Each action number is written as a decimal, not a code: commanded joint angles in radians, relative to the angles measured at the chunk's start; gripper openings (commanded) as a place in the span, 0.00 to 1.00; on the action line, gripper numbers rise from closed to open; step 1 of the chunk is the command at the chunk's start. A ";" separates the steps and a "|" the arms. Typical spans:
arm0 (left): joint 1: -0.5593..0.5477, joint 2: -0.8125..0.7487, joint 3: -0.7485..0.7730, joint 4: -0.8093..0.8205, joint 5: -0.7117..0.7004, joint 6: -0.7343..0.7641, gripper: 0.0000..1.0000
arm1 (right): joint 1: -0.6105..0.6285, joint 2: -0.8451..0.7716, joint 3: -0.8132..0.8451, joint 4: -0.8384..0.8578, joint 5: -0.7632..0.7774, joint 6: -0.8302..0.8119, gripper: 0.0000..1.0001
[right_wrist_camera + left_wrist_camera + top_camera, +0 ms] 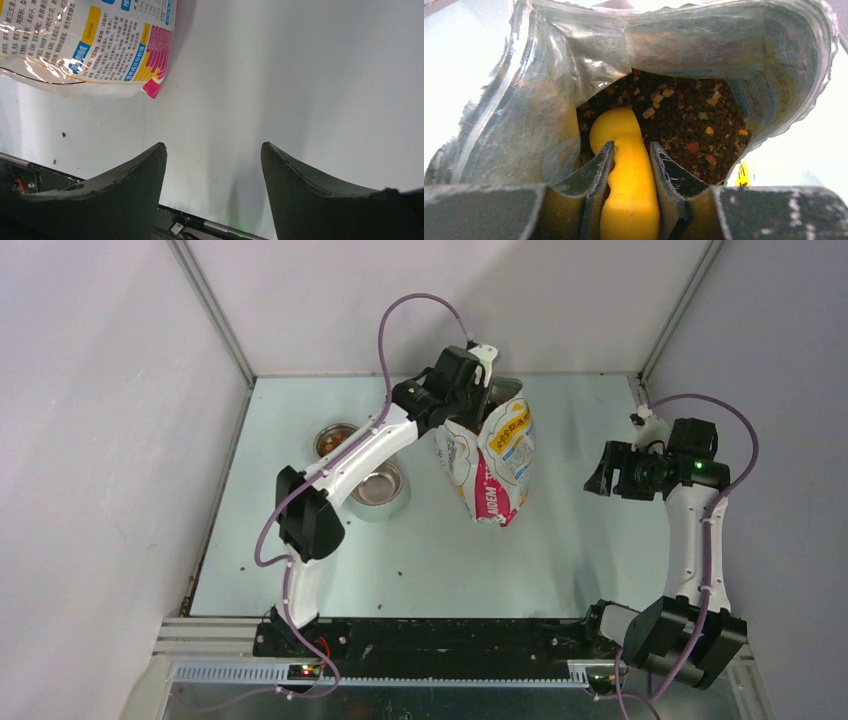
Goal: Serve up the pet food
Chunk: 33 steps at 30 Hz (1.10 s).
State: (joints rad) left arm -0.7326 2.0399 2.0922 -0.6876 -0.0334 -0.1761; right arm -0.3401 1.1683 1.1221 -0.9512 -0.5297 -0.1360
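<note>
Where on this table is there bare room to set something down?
The table is bare between the bag and the arm bases, and between the bag and the right gripper. The far left is crowded: two steel bowls under the left arm.

The bag [90,45], ahead and left of the right pincer [212,165], carries dense Chinese print too small to read and a yellow strip reading "ADDITIVE". Seen from above, its front, just below the left pincer [631,147], has a pink band with white letters ending "DEM".
</note>
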 commanded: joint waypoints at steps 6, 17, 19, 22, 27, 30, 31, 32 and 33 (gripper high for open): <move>0.004 0.016 -0.155 -0.081 0.097 -0.042 0.00 | 0.009 -0.012 -0.007 0.013 -0.022 0.026 0.72; 0.106 0.023 -0.124 0.045 0.584 -0.212 0.00 | 0.021 -0.001 -0.008 0.008 -0.010 0.034 0.71; 0.120 0.020 -0.120 0.063 0.639 -0.228 0.00 | 0.022 0.002 -0.008 0.004 -0.008 0.030 0.72; 0.137 0.011 -0.107 0.073 0.641 -0.237 0.00 | 0.023 0.004 -0.007 0.005 -0.002 0.027 0.72; 0.170 -0.003 -0.065 0.108 0.666 -0.259 0.00 | 0.023 0.008 -0.007 0.009 -0.001 0.029 0.72; 0.194 0.001 -0.043 0.128 0.719 -0.284 0.00 | 0.024 0.012 -0.007 0.011 0.003 0.029 0.72; 0.207 0.002 -0.045 0.150 0.733 -0.313 0.00 | 0.024 0.012 -0.007 0.011 0.004 0.027 0.72; 0.214 0.000 -0.052 0.162 0.764 -0.327 0.00 | 0.023 0.012 -0.007 0.009 0.005 0.026 0.72; 0.227 -0.003 -0.058 0.190 0.778 -0.362 0.00 | 0.024 0.012 -0.007 0.007 0.006 0.025 0.72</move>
State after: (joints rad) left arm -0.5339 2.0499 1.9968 -0.5659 0.5358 -0.3901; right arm -0.3218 1.1782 1.1114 -0.9546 -0.5339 -0.1150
